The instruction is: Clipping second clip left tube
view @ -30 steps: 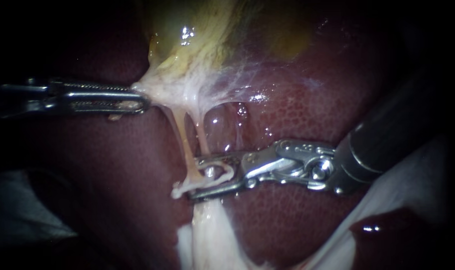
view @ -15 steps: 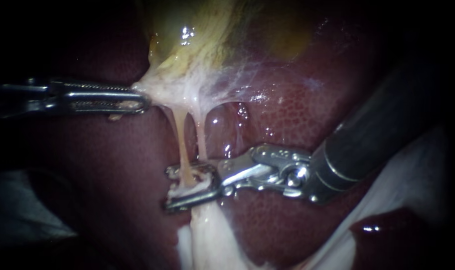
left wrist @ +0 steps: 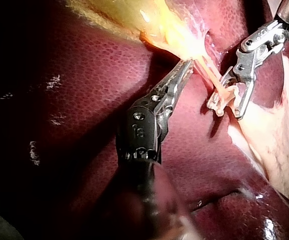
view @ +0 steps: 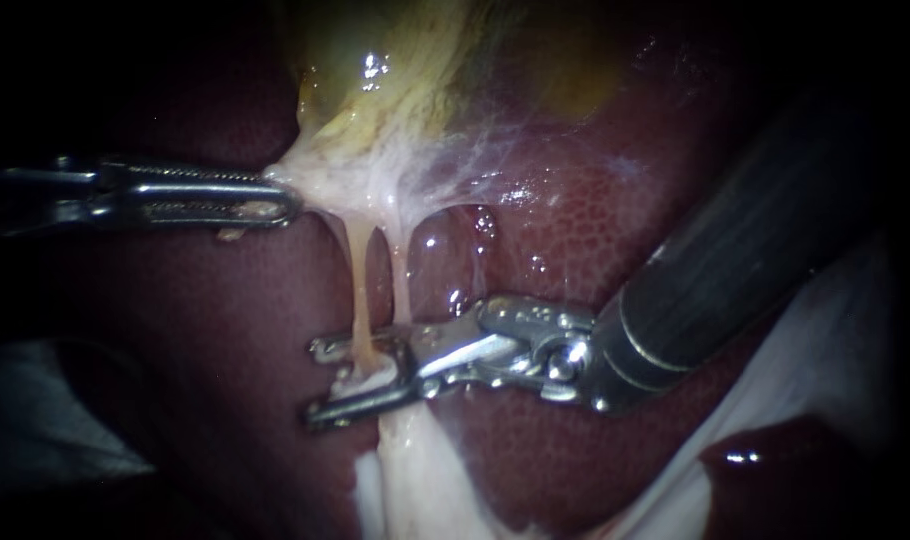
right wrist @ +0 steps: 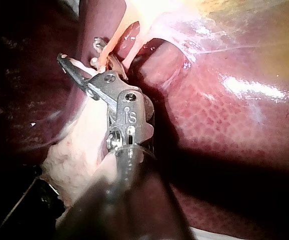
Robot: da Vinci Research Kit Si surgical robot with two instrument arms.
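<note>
Left tool (view: 280, 205) enters at mid left of frame; jaws pressed together, pinching the pale lower edge of the gallbladder (view: 405, 90) and pulling it left. Two thin tubes hang taut below it at centre, over the liver (view: 595, 220). The left tube (view: 359, 285) runs down into the right tool (view: 320, 383), which enters from the right; its jaws are spread, one on each side of that tube low down, tips showing past it on the left. The right tube (view: 400, 285) meets the upper jaw close to the hinge; can't tell if it lies inside the jaws or behind them. No clip already on the tube can be made out.

To do it well, I'd say: hold the left pull steady; confirm only the left tube sits between the jaws; set them square across it; squeeze fully without tugging. Main risk is catching the right tube.
</note>
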